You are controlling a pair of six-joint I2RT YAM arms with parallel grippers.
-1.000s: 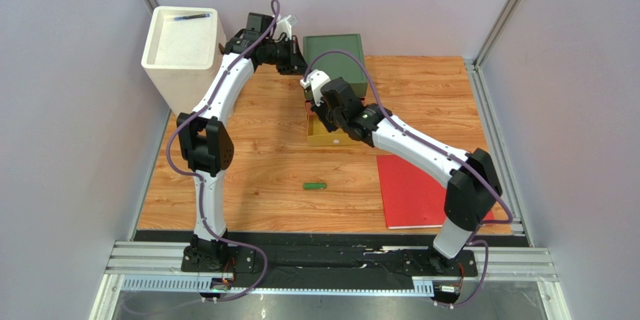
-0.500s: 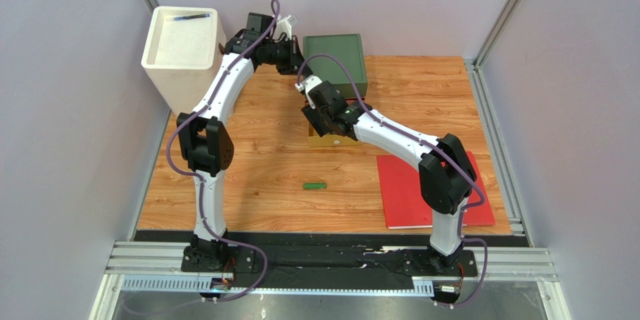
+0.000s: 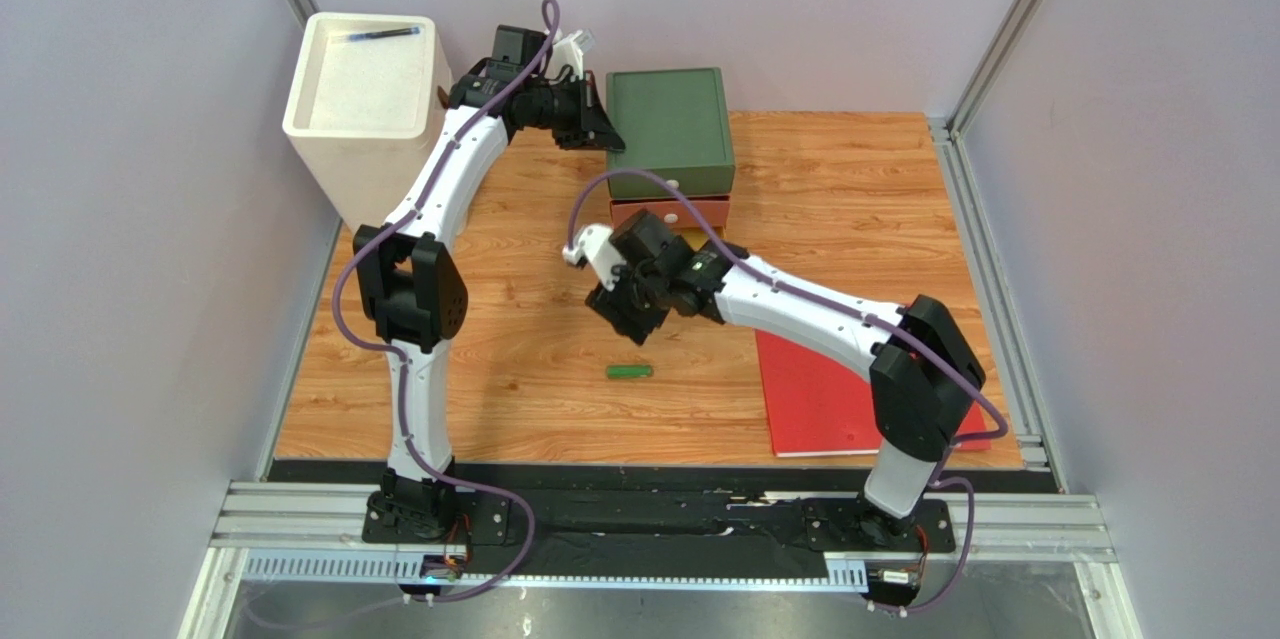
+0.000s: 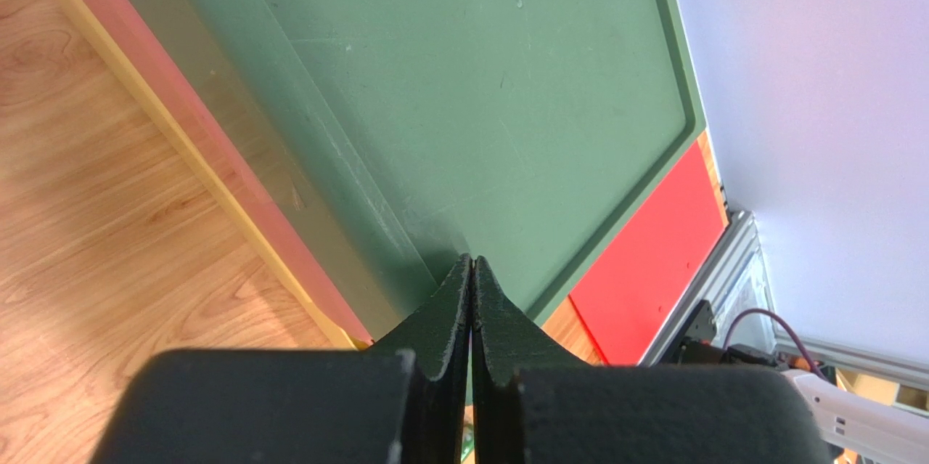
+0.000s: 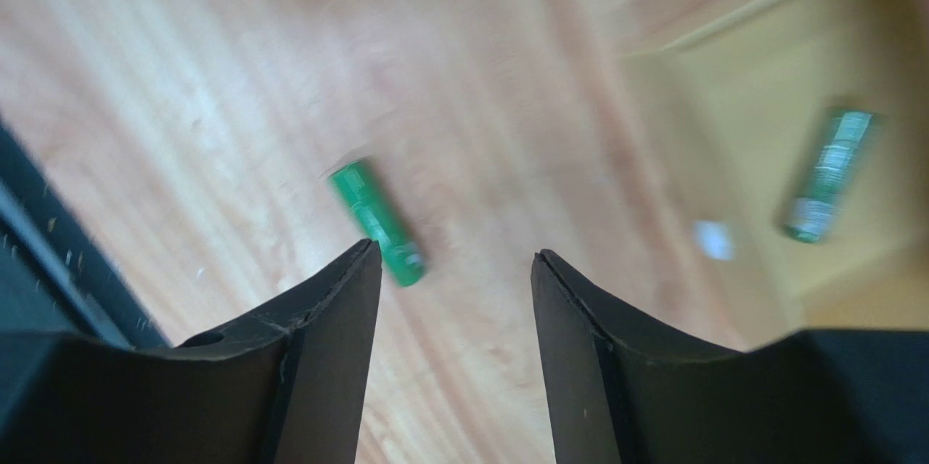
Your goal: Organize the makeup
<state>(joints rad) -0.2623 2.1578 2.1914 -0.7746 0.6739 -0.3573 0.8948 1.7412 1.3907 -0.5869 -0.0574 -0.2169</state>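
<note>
A slim green tube (image 3: 630,369) (image 5: 376,221) of the makeup lies alone on the wooden table. My right gripper (image 3: 607,312) (image 5: 456,254) hovers just beyond it, open, with nothing between its fingers. In the right wrist view a second green tube (image 5: 829,175) lies inside the open yellow drawer (image 5: 709,105); from above, my right arm hides that drawer. My left gripper (image 3: 601,129) (image 4: 471,263) is shut on nothing, its tips at the near left corner of the green box top (image 3: 669,126) (image 4: 480,72).
A red drawer front (image 3: 672,212) sits below the green top. A flat red book (image 3: 834,392) (image 4: 654,257) lies at the right front. A white bin (image 3: 365,92) with a black pen (image 3: 379,33) stands at the back left. Metal rails run along the near edge.
My right gripper has pulled back from the yellow drawer toward the near left and opened. The left arm has not moved.
</note>
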